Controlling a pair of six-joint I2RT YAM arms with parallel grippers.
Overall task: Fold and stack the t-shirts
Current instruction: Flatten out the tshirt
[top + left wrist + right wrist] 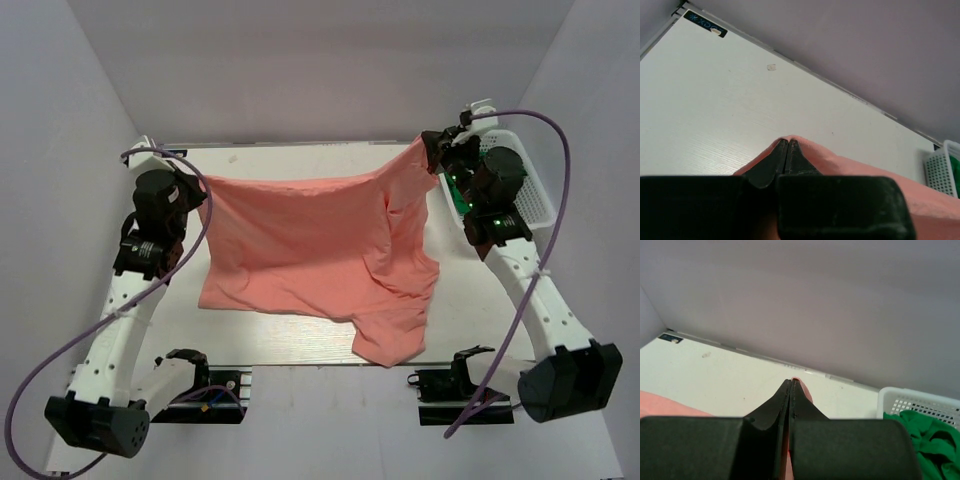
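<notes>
left tool point(205, 186) pinches pink shirt point(300, 240) corner | right tool point(432, 148) pinches other corner | risk: thin cloth slips out, shirt drops crooked

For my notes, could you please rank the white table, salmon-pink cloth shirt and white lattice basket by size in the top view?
Largest first:
white table
salmon-pink cloth shirt
white lattice basket, partly hidden

White arms point(118, 325), black end effectors point(788, 143), purple cables point(566, 170)
</notes>
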